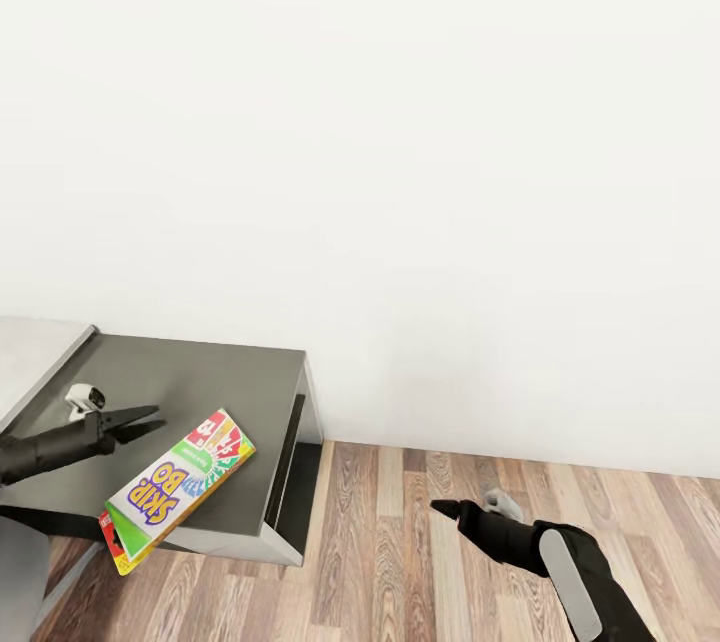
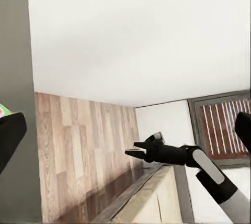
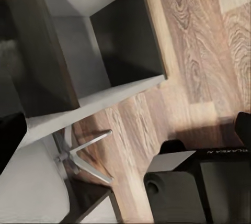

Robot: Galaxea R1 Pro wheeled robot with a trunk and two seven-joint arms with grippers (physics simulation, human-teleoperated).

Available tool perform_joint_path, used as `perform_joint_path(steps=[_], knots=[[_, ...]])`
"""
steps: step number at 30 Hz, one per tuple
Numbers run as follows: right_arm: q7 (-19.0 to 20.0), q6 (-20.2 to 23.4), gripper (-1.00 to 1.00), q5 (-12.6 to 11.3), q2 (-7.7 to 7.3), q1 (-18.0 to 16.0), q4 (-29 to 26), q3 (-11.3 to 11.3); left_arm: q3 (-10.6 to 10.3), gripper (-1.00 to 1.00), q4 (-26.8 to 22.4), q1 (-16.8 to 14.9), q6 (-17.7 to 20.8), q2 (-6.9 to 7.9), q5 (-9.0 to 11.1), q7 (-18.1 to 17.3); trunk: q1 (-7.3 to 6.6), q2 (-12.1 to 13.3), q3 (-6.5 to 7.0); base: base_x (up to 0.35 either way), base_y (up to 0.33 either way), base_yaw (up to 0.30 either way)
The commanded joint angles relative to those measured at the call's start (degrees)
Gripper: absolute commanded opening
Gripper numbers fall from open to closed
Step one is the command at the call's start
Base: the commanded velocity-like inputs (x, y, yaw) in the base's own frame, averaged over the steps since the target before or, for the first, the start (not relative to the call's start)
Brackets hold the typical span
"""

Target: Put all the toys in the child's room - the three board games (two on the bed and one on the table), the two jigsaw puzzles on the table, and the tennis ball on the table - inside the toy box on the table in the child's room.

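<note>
A Skip-Bo board game [image 1: 180,487], a colourful flat box, lies on the dark grey table [image 1: 220,372] with its near end hanging over the front edge. Just left of the game and slightly above the tabletop, my left gripper [image 1: 150,422] is open and holds nothing. A green sliver of the game [image 2: 2,110] shows beside one of its fingers [image 2: 10,135] in the left wrist view. My right gripper [image 1: 445,507] hovers over the wooden floor to the right of the table, open and empty. The toy box, puzzles and tennis ball are out of view.
A white wall [image 1: 400,172] rises behind the table. The table has an open shelf [image 3: 104,41] under its top. A lighter grey surface [image 1: 25,352] adjoins the table on the left. Wooden floor [image 1: 400,562] spreads to the right, where my robot base [image 3: 198,187] stands.
</note>
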Motion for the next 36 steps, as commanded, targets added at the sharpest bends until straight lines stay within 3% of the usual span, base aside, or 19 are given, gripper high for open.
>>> perform_joint_path(steps=[1, 4, 7, 30, 33, 36], knots=[[0.5, 0.2, 1.0, 0.4, 0.35, 0.0, -0.1, 0.3, -0.1, 1.0, -0.1, 0.0, 1.0, -0.7, 0.0, -0.2, 0.03, -0.1, -0.09, 0.0, 0.0, 0.0], [0.5, 0.1, 1.0, 0.0, 1.29, 0.0, -0.1, 2.4, -0.4, 1.0, -0.7, 0.0, 2.2, -5.41, -0.4, -0.2, 0.03, -0.1, -0.09, 0.0, 0.0, 0.0], [0.5, 0.0, 1.0, -0.2, 1.55, 0.0, -0.1, 3.0, -0.5, 1.0, -1.3, 0.0, 2.4, -7.33, -0.8, 0.0, 0.03, -0.1, -0.09, 0.0, 0.0, 0.0], [1.3, -1.5, 1.0, -0.4, 1.67, 0.0, -0.4, 3.3, -0.5, 1.0, -3.0, 0.0, 2.0, -8.09, -0.8, -0.2, 0.03, -0.1, 0.28, -0.075, -0.005, 0.0], [1.3, -2.2, 1.0, -0.4, 1.69, 0.0, -0.3, 3.3, -0.6, 1.0, -5.9, 0.8, 2.0, -8.24, -0.8, -0.2, 0.03, -0.1, 0.29, 0.0, -0.143, 0.0], [1.3, -2.6, 1.0, -0.4, 1.73, 0.0, -0.3, 3.5, -0.6, 1.0, -14.2, 4.1, 2.8, -8.38, -0.8, -0.1, 0.03, -0.1, 0.29, 0.0, -0.064, 0.0]])
